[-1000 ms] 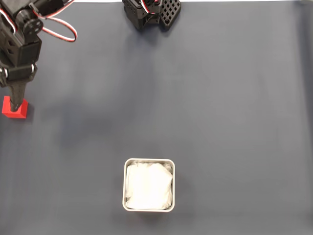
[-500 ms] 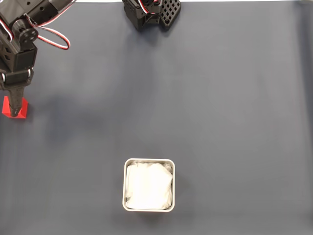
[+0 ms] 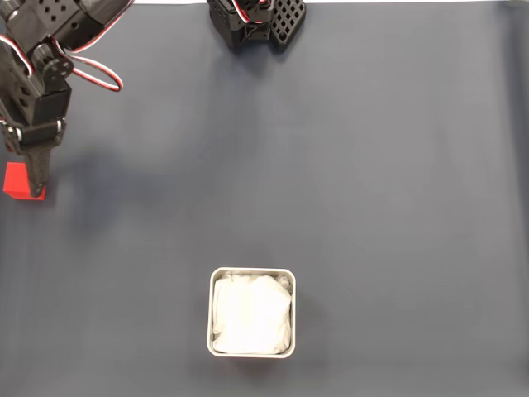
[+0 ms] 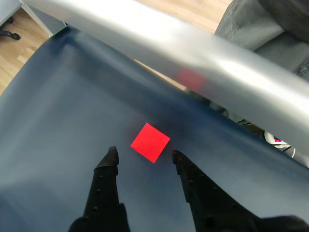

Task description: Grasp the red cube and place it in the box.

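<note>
The red cube (image 3: pixel 16 179) rests on the dark mat at the far left edge of the fixed view. My gripper (image 3: pixel 26 187) hangs over it, one black finger (image 3: pixel 38 175) standing at the cube's right side. In the wrist view the red cube (image 4: pixel 150 142) lies flat on the mat just ahead of my open gripper (image 4: pixel 144 155), its near corner between the two black fingertips (image 4: pixel 110 157), which do not touch it. The box (image 3: pixel 251 273), a pale metal square tin with a white paper lining, sits low in the middle of the fixed view, far from the cube.
A second black arm (image 3: pixel 256 21) stands at the top middle of the mat (image 3: pixel 372 182). A shiny metal rail (image 4: pixel 203 72) runs along the table edge just behind the cube. Wooden floor and a person's grey trouser leg (image 4: pixel 260 24) lie beyond it.
The arm has shifted slightly right and down. Its visible finger now stands at the cube's right edge instead of over its middle. Cube and box have stayed put.
</note>
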Robot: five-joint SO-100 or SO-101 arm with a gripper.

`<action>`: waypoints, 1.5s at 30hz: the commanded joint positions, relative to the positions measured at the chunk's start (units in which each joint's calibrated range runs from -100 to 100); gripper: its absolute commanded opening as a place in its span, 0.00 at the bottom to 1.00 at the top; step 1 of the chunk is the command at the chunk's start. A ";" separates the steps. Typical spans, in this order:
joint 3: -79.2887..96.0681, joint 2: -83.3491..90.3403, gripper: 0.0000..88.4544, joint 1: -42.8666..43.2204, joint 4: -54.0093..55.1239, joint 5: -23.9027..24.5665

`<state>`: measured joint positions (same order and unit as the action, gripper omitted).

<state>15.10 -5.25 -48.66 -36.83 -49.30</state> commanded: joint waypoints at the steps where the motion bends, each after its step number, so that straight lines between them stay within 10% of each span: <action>1: 0.50 0.31 0.30 -0.98 2.08 -0.73; 45: 3.42 -5.23 0.38 0.37 10.11 -1.22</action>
<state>19.35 -11.07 -49.11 -27.61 -50.23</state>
